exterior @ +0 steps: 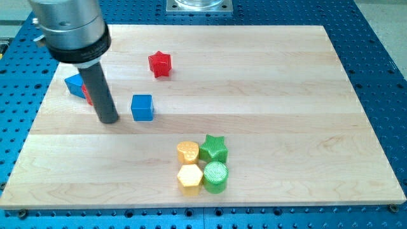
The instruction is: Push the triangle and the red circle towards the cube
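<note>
A pale wooden board (267, 76) fills most of the view, resting on a blue perforated table (381, 63) that shows along every edge. Over the board's top-left corner hangs the arm's grey cylindrical body (70, 28), from which the straight dark rod (98, 89) reaches down; the rod carries no jaws, so there is nothing to stand apart or closed, and my tip (108, 119) rests on the board near its left edge, about midway between the top and bottom edges. The blue cube (142, 107) sits just beside the tip on the view's right, seemingly with a narrow gap between them. Behind the rod, nearer the left edge, lies the blue triangle (74, 83), partly hidden, and a sliver of a red block (87, 94) shows touching it at the rod's left side; its shape cannot be made out. A red star (159, 64) lies well apart toward the top edge. Near the middle of the bottom edge four small blocks cluster, touching one another: a green star (214, 149), a green round block (215, 177), a yellow hexagon (189, 177), and a yellow block (187, 152) of rounded, unclear shape.
</note>
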